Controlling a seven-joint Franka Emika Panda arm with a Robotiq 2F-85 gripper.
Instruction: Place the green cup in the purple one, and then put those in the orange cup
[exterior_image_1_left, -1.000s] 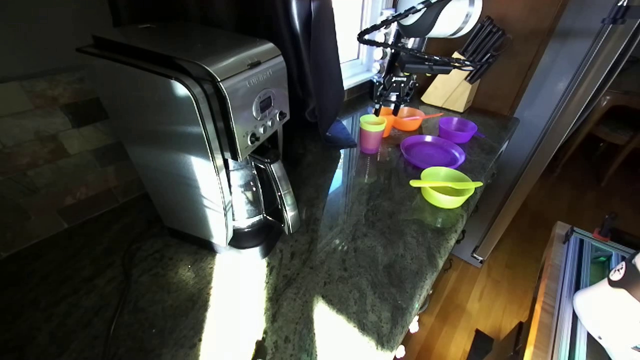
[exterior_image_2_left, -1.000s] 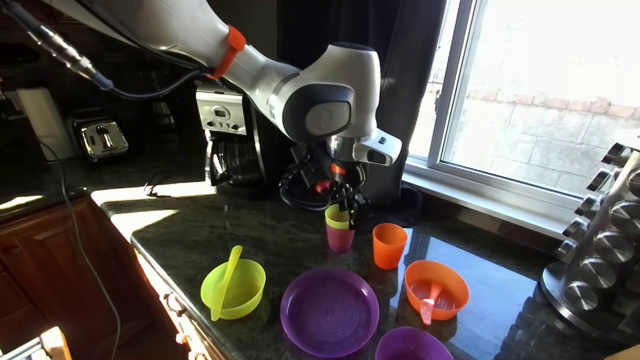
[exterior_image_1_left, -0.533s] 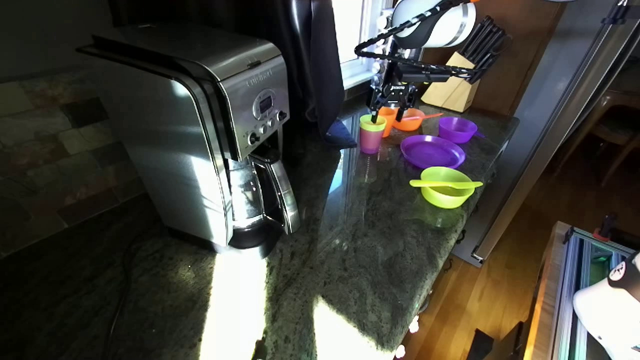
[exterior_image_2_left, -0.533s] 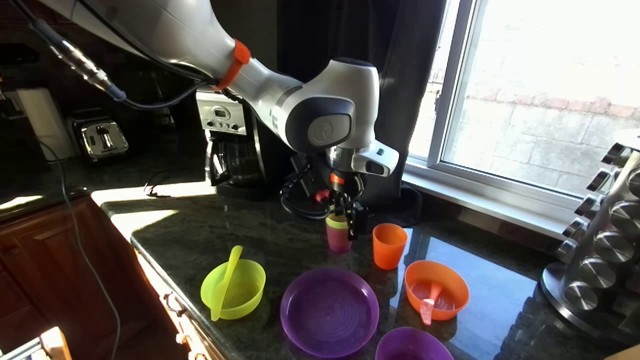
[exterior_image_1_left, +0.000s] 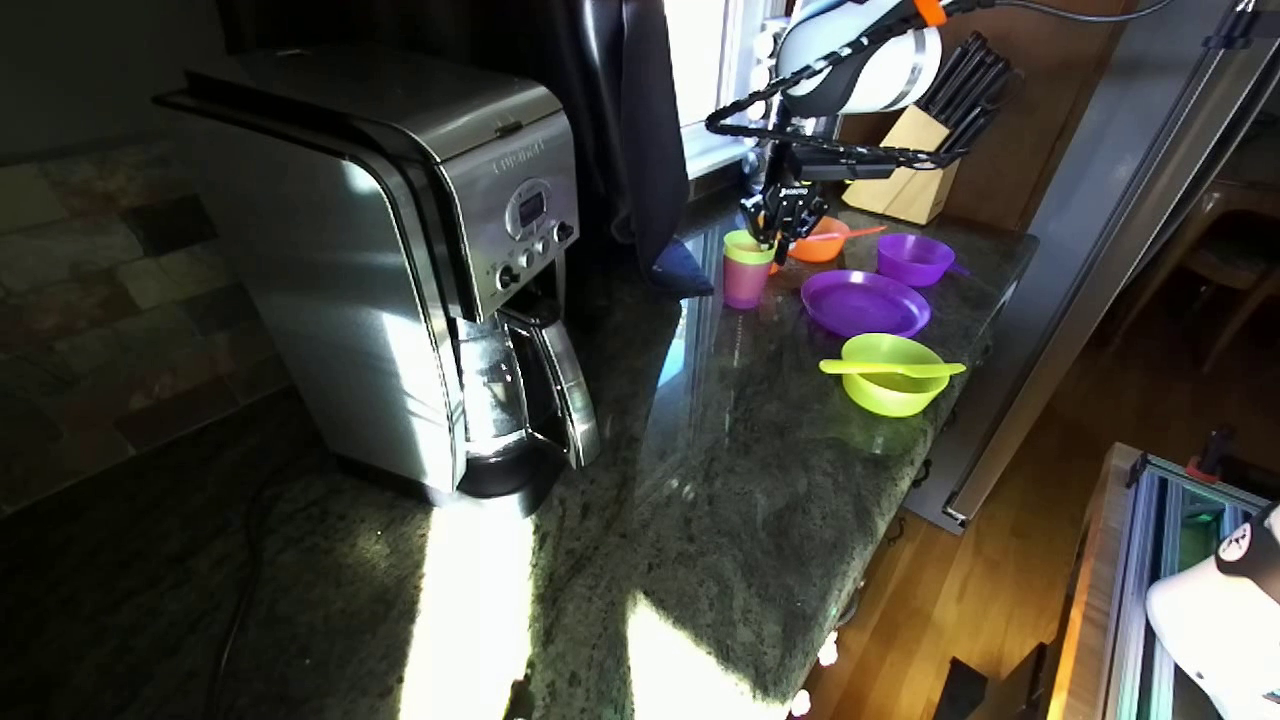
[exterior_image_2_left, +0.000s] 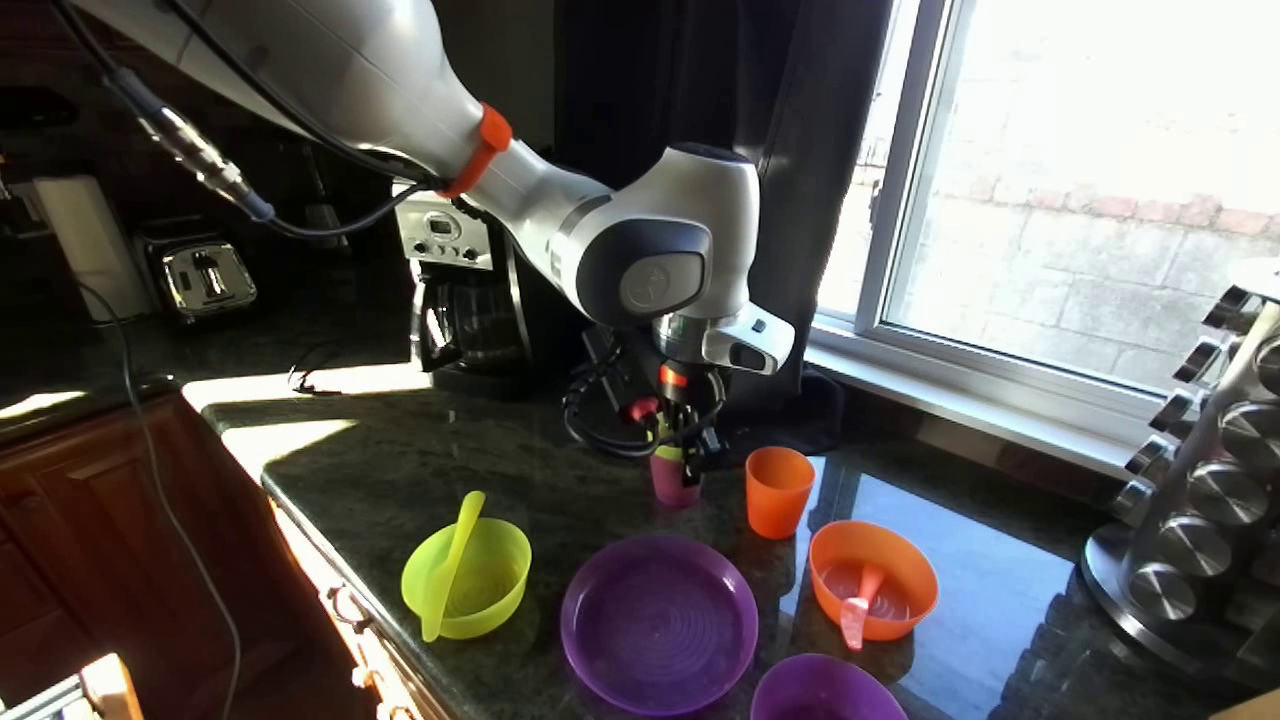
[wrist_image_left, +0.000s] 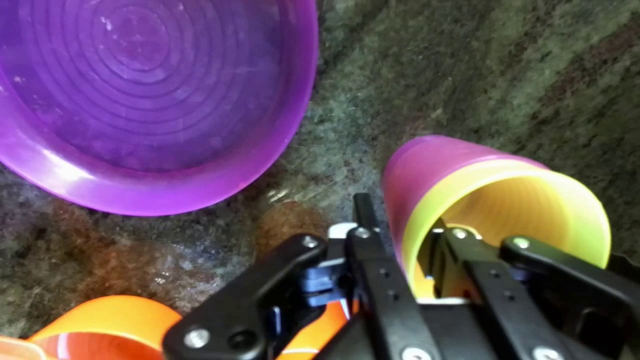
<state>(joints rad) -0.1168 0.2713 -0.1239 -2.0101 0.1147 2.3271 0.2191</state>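
The green cup (exterior_image_1_left: 748, 243) sits nested in the purple cup (exterior_image_1_left: 745, 287), its rim standing above it. In the wrist view the green cup (wrist_image_left: 525, 215) opens toward me, with the purple cup (wrist_image_left: 430, 160) around it. My gripper (wrist_image_left: 401, 212) straddles their near wall: one finger outside, the other inside the green cup. The fingers are close together, but a strip of counter shows beside the outer fingertip; I cannot tell whether they pinch the wall. The orange cup (exterior_image_2_left: 778, 492) stands upright beside them; in the wrist view it (wrist_image_left: 312, 332) is mostly hidden behind my gripper.
A purple plate (exterior_image_2_left: 658, 625) lies in front of the cups. A lime-green bowl (exterior_image_2_left: 495, 575), an orange dish (exterior_image_2_left: 905, 580) with a spoon and a purple bowl (exterior_image_2_left: 825, 690) stand around it. A coffee maker (exterior_image_1_left: 320, 260) and a spice rack (exterior_image_2_left: 1190, 480) stand on the counter.
My arm has come down over the nested cups, and the gripper's fingers have moved from wide apart to close together around the wall. The nested cups have shifted very slightly.
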